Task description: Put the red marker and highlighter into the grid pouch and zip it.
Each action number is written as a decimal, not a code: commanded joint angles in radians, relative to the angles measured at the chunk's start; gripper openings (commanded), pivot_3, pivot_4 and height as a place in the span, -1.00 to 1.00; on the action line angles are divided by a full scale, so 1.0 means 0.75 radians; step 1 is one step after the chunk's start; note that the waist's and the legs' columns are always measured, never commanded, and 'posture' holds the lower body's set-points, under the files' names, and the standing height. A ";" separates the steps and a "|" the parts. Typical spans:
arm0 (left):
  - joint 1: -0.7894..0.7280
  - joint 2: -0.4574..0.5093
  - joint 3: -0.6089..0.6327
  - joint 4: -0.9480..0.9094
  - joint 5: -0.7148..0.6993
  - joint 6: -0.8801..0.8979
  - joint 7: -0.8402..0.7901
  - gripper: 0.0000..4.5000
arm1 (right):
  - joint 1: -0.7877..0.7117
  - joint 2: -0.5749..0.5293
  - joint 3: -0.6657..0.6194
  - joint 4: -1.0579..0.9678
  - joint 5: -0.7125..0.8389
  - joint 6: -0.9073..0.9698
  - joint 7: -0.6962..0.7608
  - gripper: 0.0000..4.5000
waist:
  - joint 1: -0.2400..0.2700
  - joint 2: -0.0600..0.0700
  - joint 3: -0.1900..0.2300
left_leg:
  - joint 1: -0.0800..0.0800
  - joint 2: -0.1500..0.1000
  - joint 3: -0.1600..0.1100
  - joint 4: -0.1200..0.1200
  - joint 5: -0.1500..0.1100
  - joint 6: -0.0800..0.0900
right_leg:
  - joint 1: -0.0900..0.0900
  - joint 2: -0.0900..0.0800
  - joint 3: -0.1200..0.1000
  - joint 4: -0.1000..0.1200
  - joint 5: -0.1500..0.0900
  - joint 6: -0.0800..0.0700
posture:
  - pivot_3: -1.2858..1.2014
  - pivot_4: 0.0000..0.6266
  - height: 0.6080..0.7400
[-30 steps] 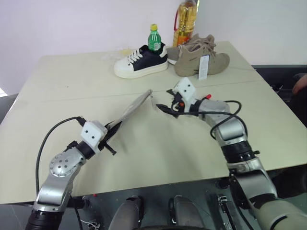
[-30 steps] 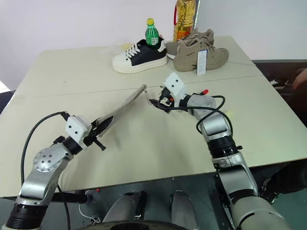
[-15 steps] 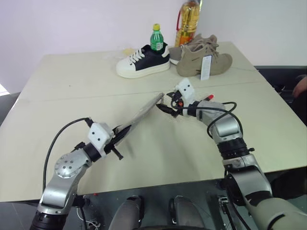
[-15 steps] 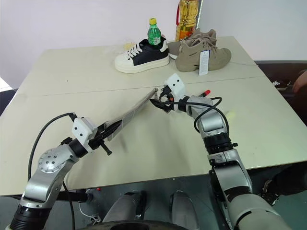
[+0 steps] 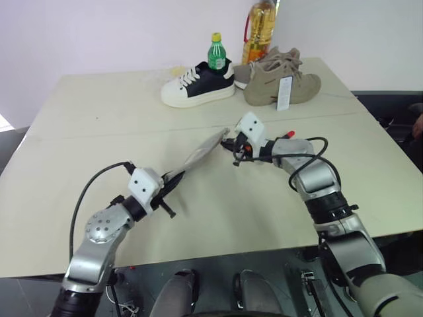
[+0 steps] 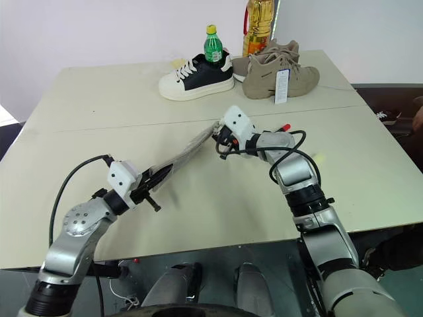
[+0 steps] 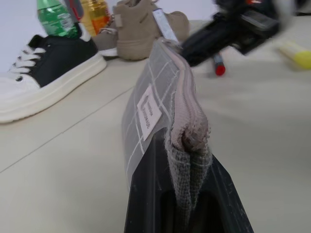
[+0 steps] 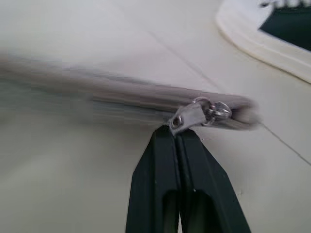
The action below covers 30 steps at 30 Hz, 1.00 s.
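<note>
Spanning the gap between both arms, the grid pouch (image 6: 182, 153) hangs above the table (image 6: 99, 105), zipper edge up. The left claw (image 6: 153, 183) is clamped on its near end. The right claw (image 8: 181, 133) is closed at the far end, its tips pinching the metal zipper pull (image 8: 194, 115). The red marker (image 7: 218, 66) and the highlighter (image 7: 295, 50) lie on the table beyond the right arm. A black-and-white sneaker (image 6: 195, 74) stands at the far edge.
</note>
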 commanded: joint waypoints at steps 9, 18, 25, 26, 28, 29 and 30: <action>-0.276 -0.272 -0.185 0.294 0.173 -0.065 0.158 -1.00 | 0.063 -0.132 0.139 -0.522 0.034 0.102 0.201 -0.99 | 0.009 -0.004 0.002 | -0.001 0.000 -0.001 0.002 0.000 0.000 | 0.001 0.000 -0.001 0.000 0.000 0.001 | 0.03 -0.52 0.97; -0.352 -0.327 -0.173 0.416 0.183 -0.149 0.157 -1.00 | 0.093 -0.205 0.127 -0.640 0.046 0.198 0.229 -0.99 | 0.026 -0.005 0.002 | -0.002 -0.001 0.000 0.003 0.000 0.000 | 0.000 0.000 -0.002 0.000 0.000 0.001 | 0.03 -0.52 0.97; -0.255 -0.194 -0.102 0.308 0.201 -0.193 0.138 -1.00 | 0.054 -0.232 -0.194 -0.417 0.127 0.440 0.048 0.27 | 0.024 -0.006 0.002 | -0.002 0.000 0.000 0.003 0.000 0.000 | 0.000 0.000 -0.002 0.000 0.000 0.001 | 0.03 -0.52 0.97; -0.231 -0.168 -0.085 0.285 0.206 -0.193 0.139 -1.00 | 0.024 -0.199 -0.263 -0.335 0.107 0.492 -0.062 0.46 | 0.024 -0.005 0.002 | -0.002 0.000 0.000 0.003 0.000 0.000 | 0.000 0.000 -0.002 0.000 0.000 0.001 | 0.03 -0.52 0.97; -0.199 -0.137 -0.069 0.255 0.208 -0.193 0.144 -1.00 | -0.025 -0.149 -0.348 -0.214 0.072 0.607 -0.238 0.70 | 0.025 -0.005 0.002 | -0.002 0.000 0.000 0.003 0.000 0.000 | 0.000 0.000 -0.001 0.000 0.000 0.001 | 0.03 -0.52 0.97; -0.185 -0.126 -0.061 0.243 0.208 -0.195 0.147 -1.00 | -0.057 -0.119 -0.393 -0.145 0.056 0.657 -0.325 0.70 | 0.026 -0.005 0.002 | -0.002 0.000 0.000 0.002 0.000 0.000 | -0.001 0.000 -0.001 0.000 0.000 0.001 | 0.03 -0.52 0.97; -0.175 -0.120 -0.055 0.234 0.208 -0.195 0.151 -1.00 | -0.085 -0.090 -0.436 -0.084 0.046 0.689 -0.401 0.70 | 0.025 -0.005 0.002 | -0.002 0.000 0.000 0.002 0.000 0.000 | -0.001 0.000 -0.001 0.000 0.000 0.001 | 0.03 -0.52 0.97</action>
